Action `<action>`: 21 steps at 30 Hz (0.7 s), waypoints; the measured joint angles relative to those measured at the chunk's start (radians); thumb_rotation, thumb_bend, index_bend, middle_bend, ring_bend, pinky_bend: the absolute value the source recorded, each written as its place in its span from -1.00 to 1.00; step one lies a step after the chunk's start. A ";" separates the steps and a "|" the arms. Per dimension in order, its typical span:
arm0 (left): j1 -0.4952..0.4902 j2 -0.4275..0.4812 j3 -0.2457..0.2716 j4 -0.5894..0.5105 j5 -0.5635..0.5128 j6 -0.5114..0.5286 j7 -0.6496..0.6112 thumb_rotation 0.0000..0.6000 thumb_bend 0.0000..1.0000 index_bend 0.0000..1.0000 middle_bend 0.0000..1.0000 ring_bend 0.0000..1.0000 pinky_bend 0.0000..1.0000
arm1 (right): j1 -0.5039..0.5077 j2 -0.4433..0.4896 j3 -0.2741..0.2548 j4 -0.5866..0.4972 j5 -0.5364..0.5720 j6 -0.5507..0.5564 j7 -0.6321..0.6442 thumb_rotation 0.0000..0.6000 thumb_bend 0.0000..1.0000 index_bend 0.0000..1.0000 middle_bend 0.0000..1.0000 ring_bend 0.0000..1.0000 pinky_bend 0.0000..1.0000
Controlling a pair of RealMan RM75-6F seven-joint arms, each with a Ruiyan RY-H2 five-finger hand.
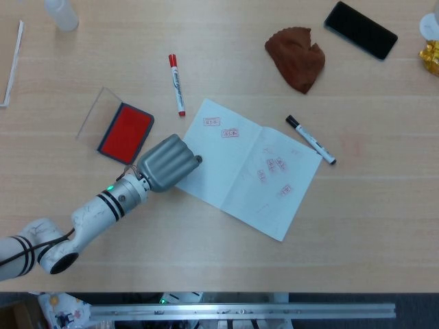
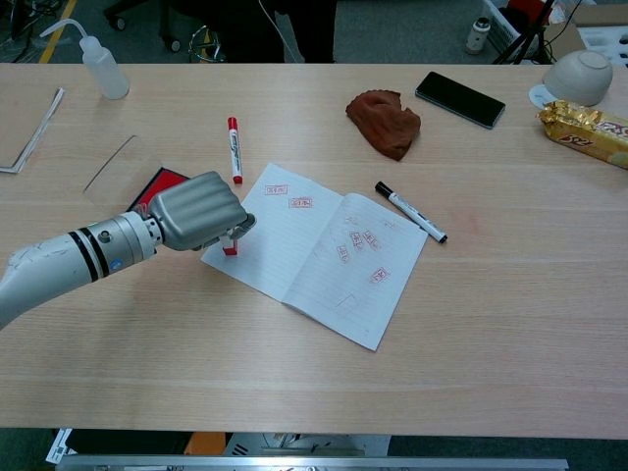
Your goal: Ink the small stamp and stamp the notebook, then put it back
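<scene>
My left hand holds the small red stamp with curled fingers. The stamp's base touches the near-left corner of the open notebook; in the head view the hand hides the stamp. The white pages carry several red stamp marks. The open red ink pad lies just left of the hand, its clear lid flipped back beside it. My right hand is out of both views.
A red marker lies beyond the notebook, a black marker at its right. Further back are a brown cloth, a black phone, a squeeze bottle, a bowl and a snack packet.
</scene>
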 measured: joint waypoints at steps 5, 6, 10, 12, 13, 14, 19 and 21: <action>0.005 0.030 -0.006 -0.027 0.006 0.031 -0.005 1.00 -0.27 0.21 0.93 0.87 1.00 | -0.003 -0.002 0.001 0.004 -0.004 0.006 0.007 1.00 -0.64 -0.88 -0.71 -0.82 -0.64; 0.006 0.042 -0.008 -0.037 0.008 0.040 -0.007 1.00 -0.27 0.21 0.93 0.87 1.00 | -0.003 -0.002 0.002 0.005 -0.004 0.007 0.008 1.00 -0.64 -0.88 -0.71 -0.82 -0.64; 0.014 0.085 -0.015 -0.069 0.012 0.074 -0.019 1.00 -0.27 0.21 0.93 0.87 1.00 | -0.001 -0.005 0.003 0.005 -0.009 0.007 0.009 1.00 -0.64 -0.88 -0.71 -0.82 -0.64; 0.020 0.108 -0.018 -0.083 0.014 0.093 -0.029 1.00 -0.27 0.21 0.93 0.87 1.00 | 0.001 -0.006 0.003 0.004 -0.012 0.006 0.008 1.00 -0.64 -0.88 -0.71 -0.82 -0.65; 0.024 0.117 -0.018 -0.088 0.015 0.100 -0.033 1.00 -0.27 0.21 0.93 0.87 1.00 | 0.002 -0.006 0.004 0.002 -0.014 0.006 0.006 1.00 -0.64 -0.88 -0.71 -0.82 -0.65; 0.027 0.126 -0.017 -0.092 0.018 0.106 -0.035 1.00 -0.27 0.21 0.93 0.87 1.00 | 0.003 -0.006 0.004 0.001 -0.014 0.005 0.005 1.00 -0.64 -0.88 -0.71 -0.82 -0.64; 0.052 0.159 0.006 -0.095 0.034 0.132 -0.049 1.00 -0.27 0.20 0.93 0.87 1.00 | 0.010 -0.008 0.006 -0.008 -0.019 0.001 -0.005 1.00 -0.64 -0.88 -0.71 -0.82 -0.65; 0.064 0.166 0.015 -0.090 0.039 0.143 -0.056 1.00 -0.27 0.20 0.93 0.87 1.00 | 0.012 -0.008 0.006 -0.012 -0.020 -0.002 -0.009 1.00 -0.64 -0.88 -0.71 -0.82 -0.65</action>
